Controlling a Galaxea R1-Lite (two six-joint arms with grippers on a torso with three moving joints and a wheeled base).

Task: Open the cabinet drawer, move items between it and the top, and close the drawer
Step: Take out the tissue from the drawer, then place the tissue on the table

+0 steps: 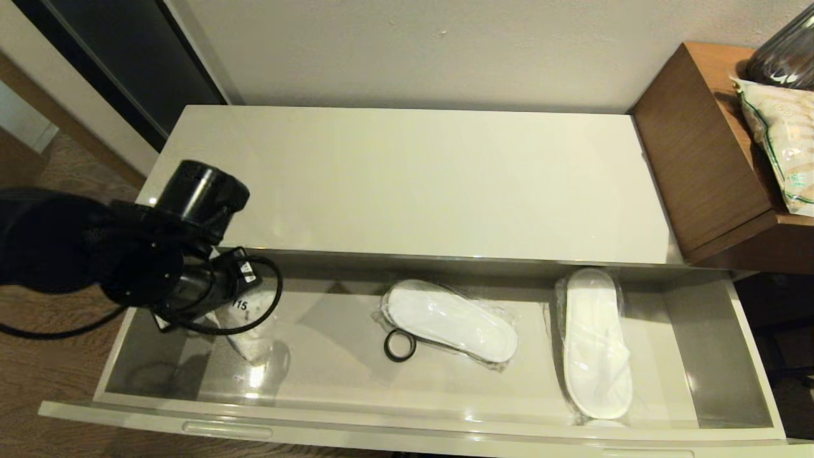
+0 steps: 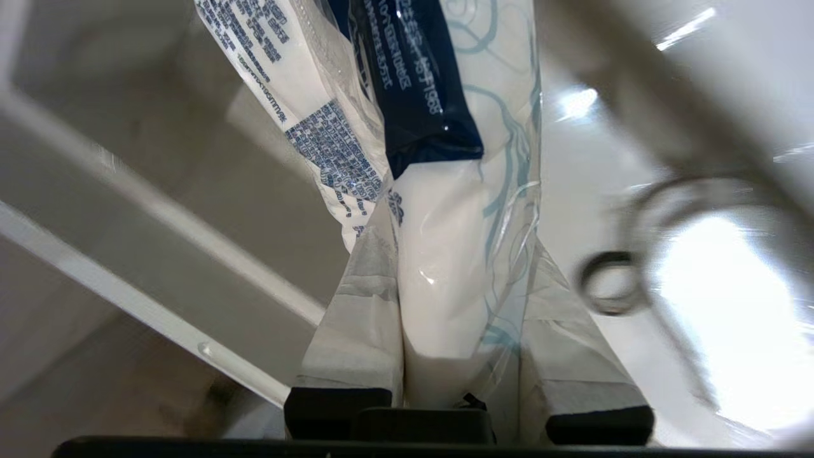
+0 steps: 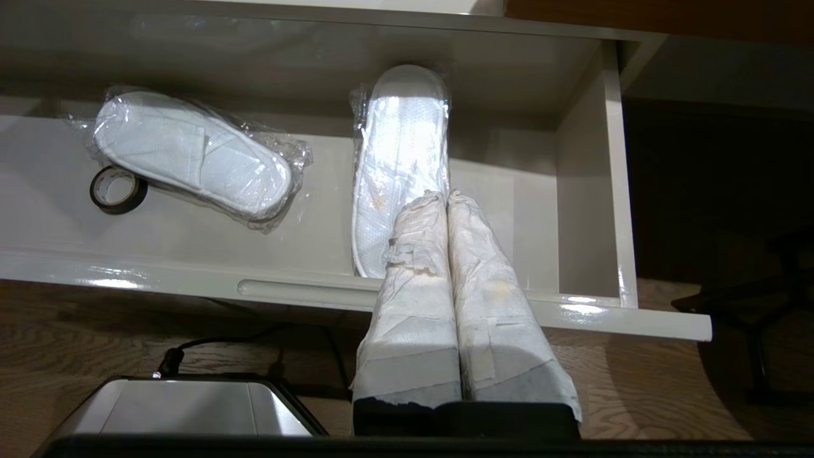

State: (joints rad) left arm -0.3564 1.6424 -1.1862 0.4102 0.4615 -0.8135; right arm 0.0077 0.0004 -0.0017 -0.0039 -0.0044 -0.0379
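Drawer [image 1: 712, 356] open; left gripper [image 2: 445, 343] clamped on tissue pack [image 2: 445, 254], hanging above drawer's left end — right gripper [image 3: 445, 210] pressed shut, empty, before drawer front. Advised: lift clear of cabinet edge, keeping dangling wrapper off it, then carry back. Beyond — glossy top [image 1: 413, 178] bare, wall behind.
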